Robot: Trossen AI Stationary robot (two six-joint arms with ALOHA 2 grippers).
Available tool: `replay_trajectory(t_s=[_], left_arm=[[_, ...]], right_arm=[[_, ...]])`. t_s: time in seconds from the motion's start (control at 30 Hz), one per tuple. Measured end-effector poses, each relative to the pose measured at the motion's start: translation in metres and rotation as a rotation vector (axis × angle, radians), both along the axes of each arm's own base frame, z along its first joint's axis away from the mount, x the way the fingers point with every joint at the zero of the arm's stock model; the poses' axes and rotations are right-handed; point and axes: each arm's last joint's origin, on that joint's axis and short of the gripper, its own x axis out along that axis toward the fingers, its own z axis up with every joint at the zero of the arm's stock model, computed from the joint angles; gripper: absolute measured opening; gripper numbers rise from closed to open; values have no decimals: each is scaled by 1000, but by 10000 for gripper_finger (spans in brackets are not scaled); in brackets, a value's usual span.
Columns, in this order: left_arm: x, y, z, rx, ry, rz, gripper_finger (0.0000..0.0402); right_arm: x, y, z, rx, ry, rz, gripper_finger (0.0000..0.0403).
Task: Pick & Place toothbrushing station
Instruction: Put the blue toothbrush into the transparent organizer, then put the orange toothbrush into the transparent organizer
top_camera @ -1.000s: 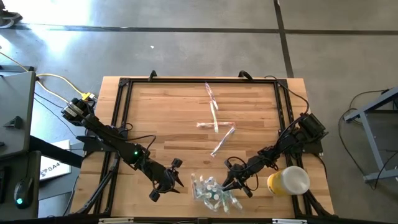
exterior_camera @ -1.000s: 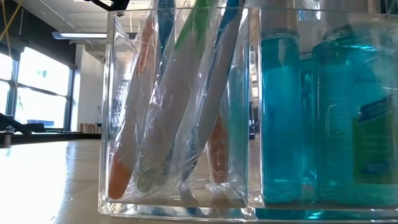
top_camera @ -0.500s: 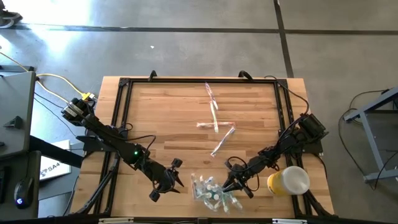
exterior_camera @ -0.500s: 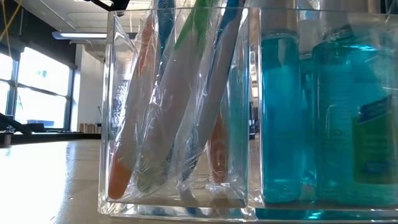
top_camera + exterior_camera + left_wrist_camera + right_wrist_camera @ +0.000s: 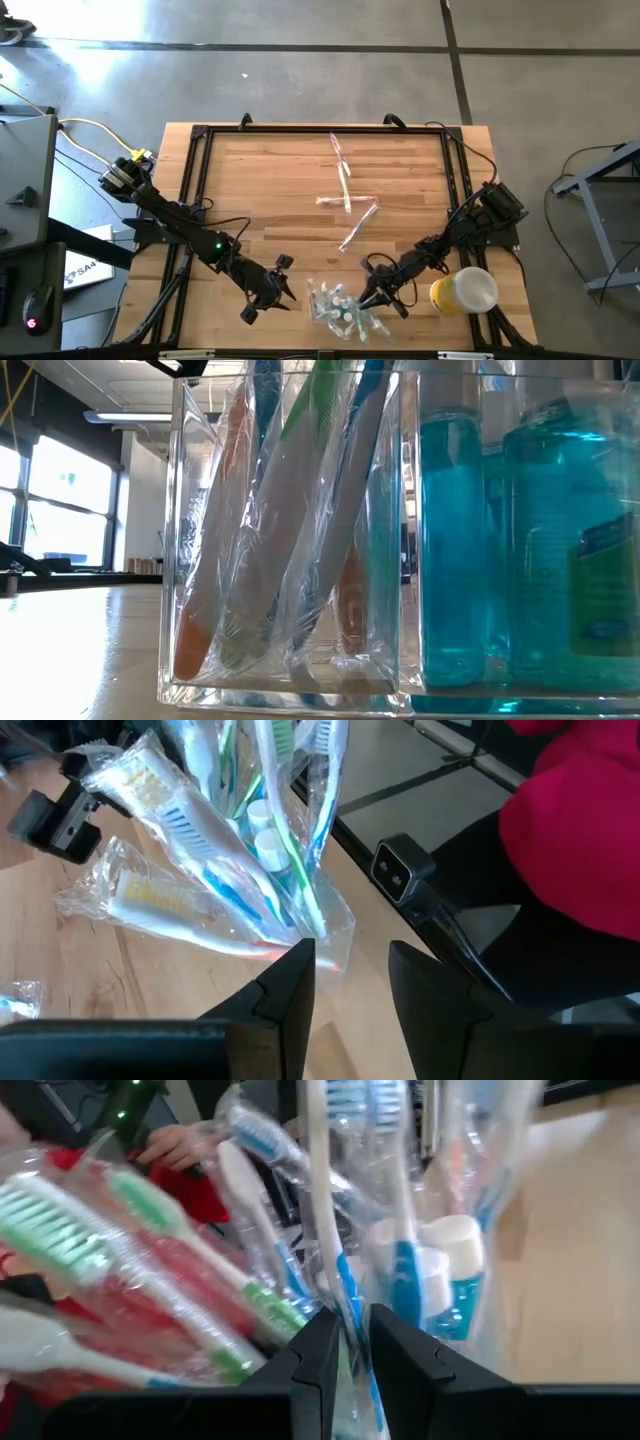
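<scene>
Wooden table (image 5: 260, 190) unchanged; right gripper (image 5: 381, 297) still pinches wrapped toothbrush (image 5: 345, 1295).

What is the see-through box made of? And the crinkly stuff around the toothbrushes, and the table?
The box looks like clear hard plastic, perhaps acrylic: smooth, glossy walls with straight edges; it could be glass. The wrappers look like thin clear plastic film: wrinkled and shiny around each toothbrush. The table looks like wood with a smooth matte finish: light planks with visible grain.
</scene>
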Motion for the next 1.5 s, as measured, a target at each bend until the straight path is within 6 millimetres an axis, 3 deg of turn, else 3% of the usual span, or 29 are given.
replay_trajectory(t_s=[0.2,0.5,0.63,0.97,1.33,1.5], left_arm=[[0,0,0,-7,6,4,125],[0,0,0,-27,17,39,125],[1,0,0,-39,16,46,125],[1,0,2,-45,2,45,125],[1,0,2,-27,-9,45,125],[10,15,14,-2,22,104,125]], right_arm=[[0,0,0,0,-1,-3,69],[-1,1,-1,-38,-21,53,197],[-2,2,-1,-42,-23,77,224],[-4,2,6,-78,-4,101,206],[-20,-11,45,-159,92,25,184],[-34,-23,62,-232,136,-73,183]])
